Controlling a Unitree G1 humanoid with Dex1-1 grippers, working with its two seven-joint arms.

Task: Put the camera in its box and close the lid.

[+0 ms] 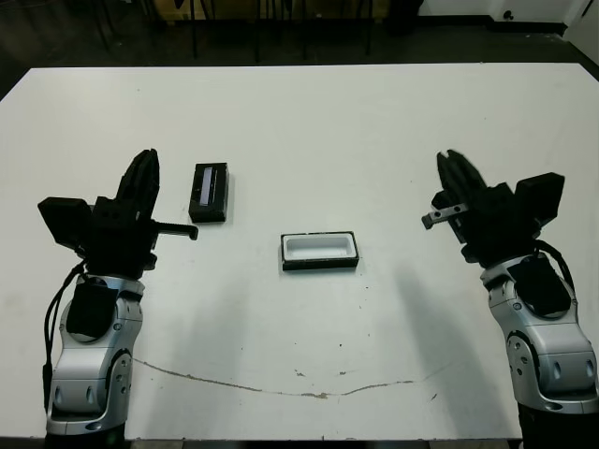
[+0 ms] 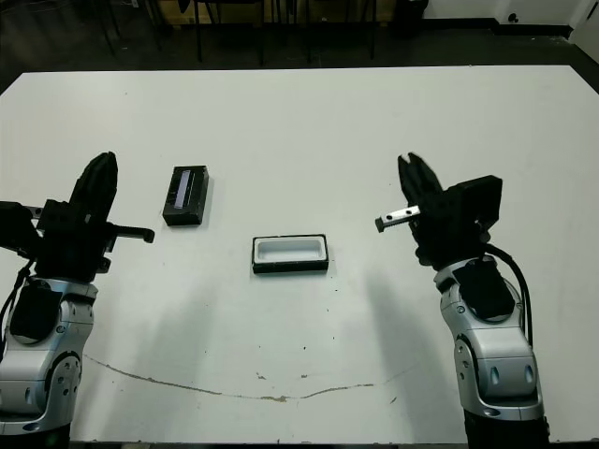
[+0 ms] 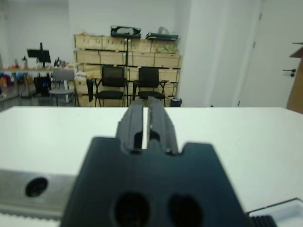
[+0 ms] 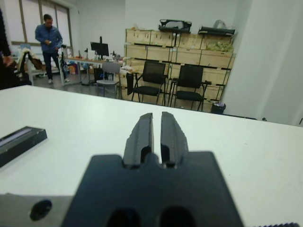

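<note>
**Ana:** Head views first: what are you seeing?

**Ben:** The box (image 1: 320, 266) is lying mid-table showing its white lining, with nothing in it. The lid (image 1: 209, 192) is lying well apart, nearer the left gripper (image 1: 145, 168). The right gripper (image 1: 454, 170) is hovering off to the other side. I'm not finding the camera anywhere on the table (image 1: 374, 122).

**Ana:** And the left wrist view?

**Ben:** Its fingers are sitting almost together, gripping nothing.

**Ana:** Right wrist?

**Ben:** Same there: the fingers are pressed close with nothing between them, and the lid is showing at the edge.

**Ana:** So which step?

**Ben:** I'm judging it as the very start, with nothing packed yet. The next move is calling for locating the camera, opening a gripper and reaching for it.
</note>
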